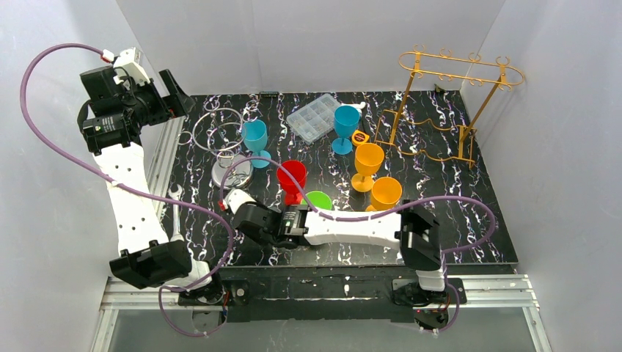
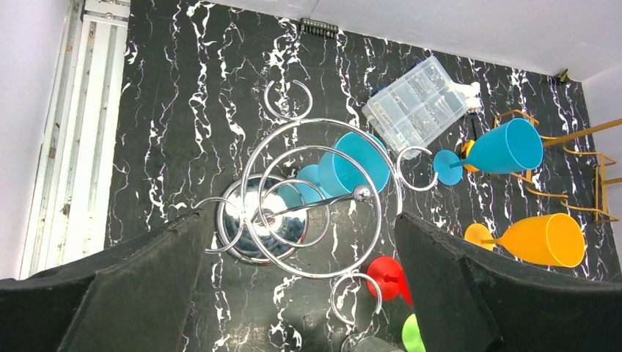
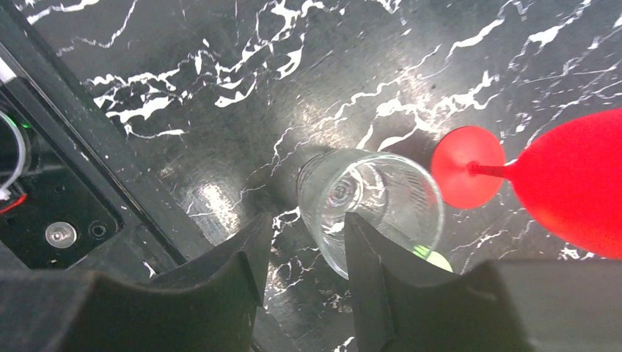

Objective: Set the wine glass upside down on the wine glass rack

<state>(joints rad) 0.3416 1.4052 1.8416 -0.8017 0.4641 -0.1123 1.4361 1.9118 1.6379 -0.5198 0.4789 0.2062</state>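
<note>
Early in the task, by the look of it: nothing lifted, nothing turned over, nothing hung

Finding the clear wine glass (image 3: pixel 381 198) upright, mouth up, on the black marbled table (image 1: pixel 469 220) near its front edge. Placing it just beside the foot of a red glass (image 3: pixel 572 183) and well apart from both racks.

Reaching down over it with the right gripper (image 3: pixel 308 227), jaws about half open. Straddling the near wall of the bowl, seemingly with one finger outside the rim and the other over the mouth. Cannot tell whether either pad touches the glass, so not calling it a hold.

Hovering the left gripper (image 2: pixel 302 216) high above the chrome wire rack (image 2: pixel 253 220), jaws spread as wide as they go, gripping nothing.

Noting a second candidate, the gold rack (image 1: pixel 402 110), at the far right of the table, with nothing hanging on it. Cannot tell from here which of the two is meant. Guessing at the chrome one, given the left arm poised above it.

Left to do, then, nearly everything:
- securing a firm pinch on the bowl
- lifting clear of the neighbouring red and green glasses
- turning the glass mouth down
- carrying it across to the rack
- seating the foot in a hoop or slot, then letting go
</note>
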